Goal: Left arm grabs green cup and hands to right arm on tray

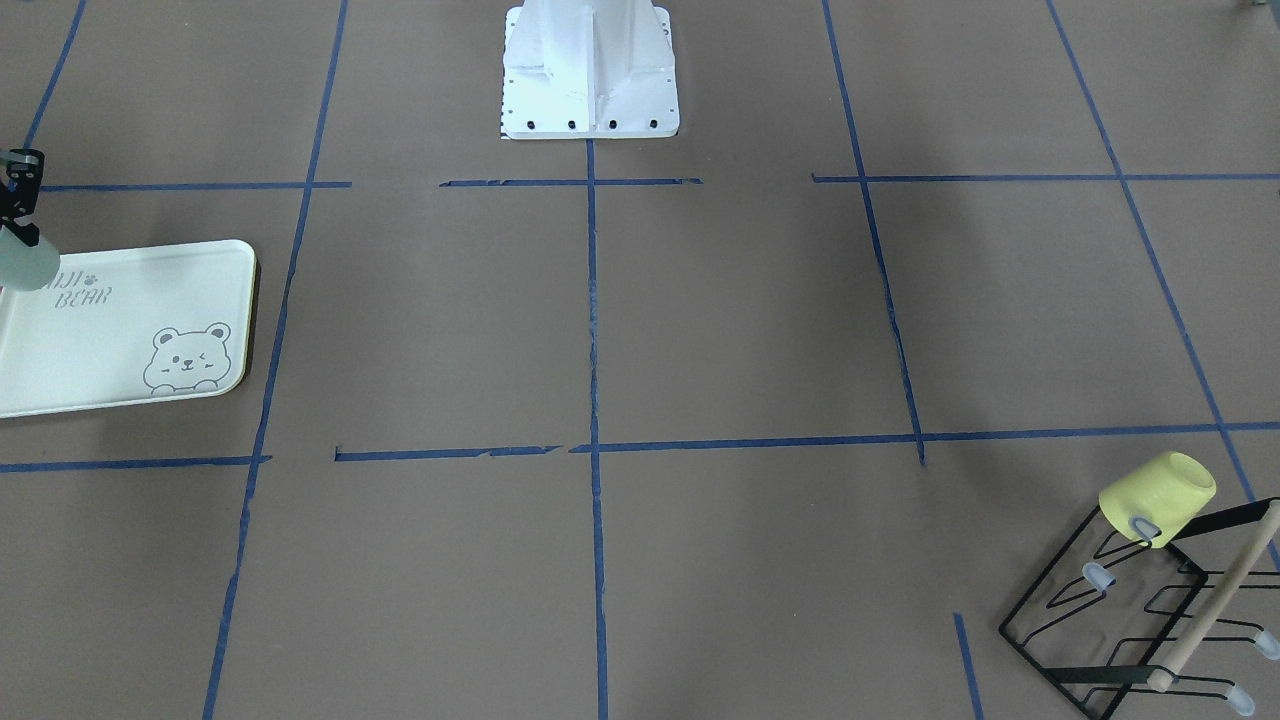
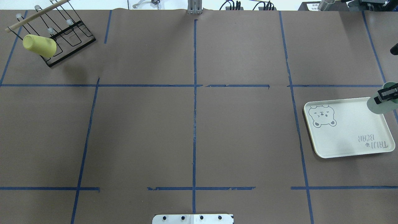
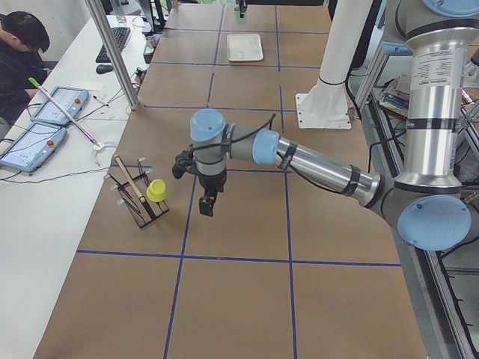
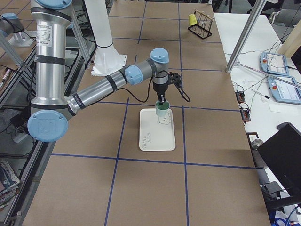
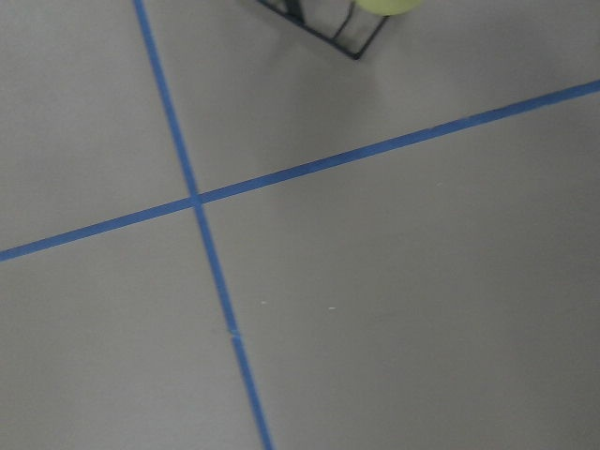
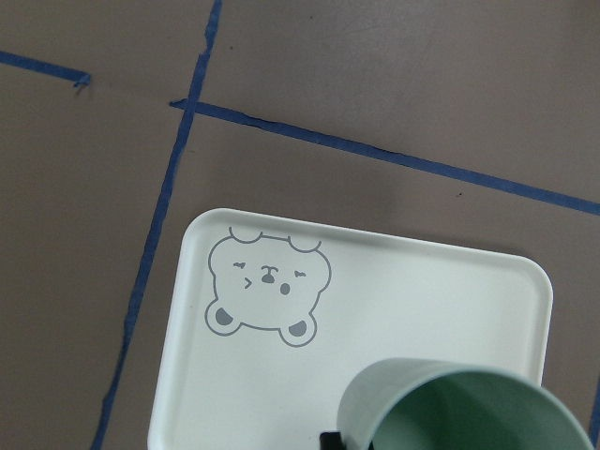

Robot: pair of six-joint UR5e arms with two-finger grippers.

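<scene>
Green cup (image 2: 376, 109) — in right gripper (image 2: 386, 95), over tray (image 2: 342, 140).

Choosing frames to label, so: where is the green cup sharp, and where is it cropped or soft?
Right wrist view: pale mint-green plastic cup sharp but cropped by the bottom edge. Front-facing view: cup soft, cut by the left edge. Overhead view: clear, at the right edge, partly covered by the right hand.

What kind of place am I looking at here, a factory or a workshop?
Probably a robotics research lab. The table is gridded with blue tape, a man sits by touchscreen control tablets, and the right gripper merely holds a green cup over a bear tray.
</scene>
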